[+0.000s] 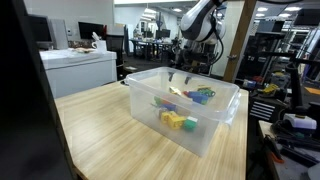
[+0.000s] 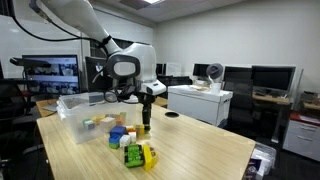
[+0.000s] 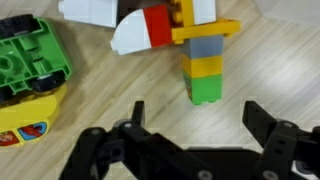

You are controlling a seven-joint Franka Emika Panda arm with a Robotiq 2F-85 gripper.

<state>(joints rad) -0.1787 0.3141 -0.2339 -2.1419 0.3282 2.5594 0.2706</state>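
- The arm (image 2: 75, 22) enters from the upper corner of an exterior view; its white links slope down to a bulky wrist joint, and the last section turns straight down toward the wooden table (image 2: 205, 150)
- The gripper (image 2: 146, 124) hangs vertically with its fingertips aimed at the tabletop, low over the wood; whether it touches the surface cannot be told from that view
- In the wrist view the two black fingers (image 3: 140, 112) stand wide apart with only bare wood between them, and nothing is held
- Nearest to the gripper is the block stack (image 3: 205, 65), which has a green block at the near end, then yellow, then grey, and a yellow bar across the far end
- The block stack sits on the table just beyond the gap between the fingers, roughly in line with its middle and clear of both
- A red and white piece (image 3: 140, 32) meets the yellow bar at the far end of the stack
- A yellow toy car (image 3: 30, 60) with a green underside sits off to the side, outside one finger and apart from the block stack
- In an exterior view a cluster of coloured toys (image 2: 130, 145) sits on the table near the gripper, on the camera's side of it
- The clear plastic bin (image 2: 78, 104) stands on the same table, behind the gripper and beside the arm
- In an exterior view the bin (image 1: 212, 132) is in front and the arm reaches down behind it; coloured toys show through its walls, and whether they lie inside or beyond it cannot be told
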